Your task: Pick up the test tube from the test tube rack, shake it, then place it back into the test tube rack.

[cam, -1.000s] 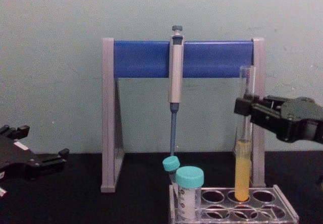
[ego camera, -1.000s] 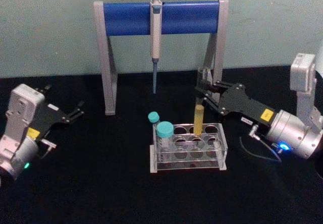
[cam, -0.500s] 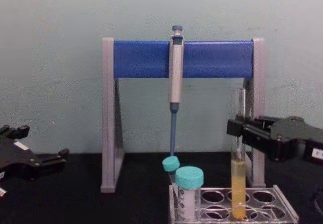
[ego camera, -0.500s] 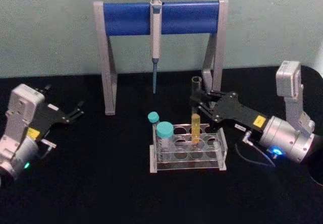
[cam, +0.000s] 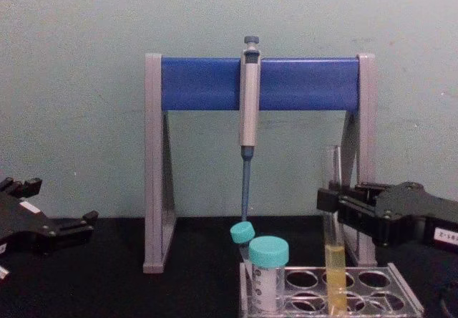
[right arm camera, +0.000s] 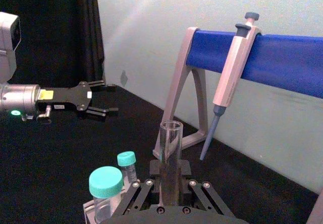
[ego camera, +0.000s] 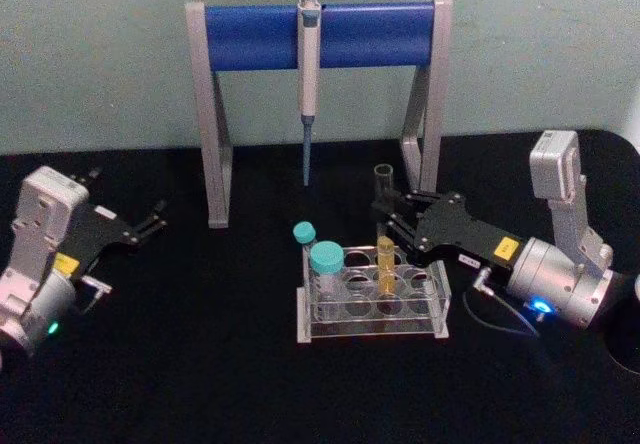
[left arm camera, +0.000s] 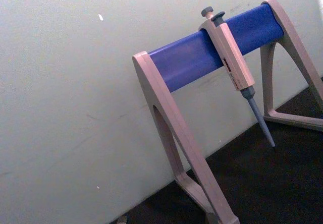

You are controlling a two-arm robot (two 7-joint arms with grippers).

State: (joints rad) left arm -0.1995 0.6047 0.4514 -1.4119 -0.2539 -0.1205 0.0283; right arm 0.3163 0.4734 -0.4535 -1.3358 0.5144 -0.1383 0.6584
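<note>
The test tube [ego camera: 384,226] stands upright, its yellow-filled lower part [cam: 335,275] down inside a hole of the clear test tube rack [ego camera: 436,301]. My right gripper [ego camera: 386,211] is shut on the bare glass above the liquid and reaches in from the right; it also shows in the chest view [cam: 331,200]. From the right wrist, the tube's open mouth [right arm camera: 170,129] rises between the fingers [right arm camera: 146,187]. My left gripper [ego camera: 152,220] is parked open at the far left, well away from the rack.
Two teal-capped tubes [ego camera: 326,258] stand in the rack's left end [cam: 268,252]. Behind the rack is a grey-legged stand with a blue crossbar [ego camera: 320,34], and a pipette [ego camera: 309,84] hangs from it. The tabletop [ego camera: 200,364] is black.
My right gripper has come down and toward me with the test tube. The tube's bottom went from above the rack's top plate to deep inside a hole. The left arm stayed still.
</note>
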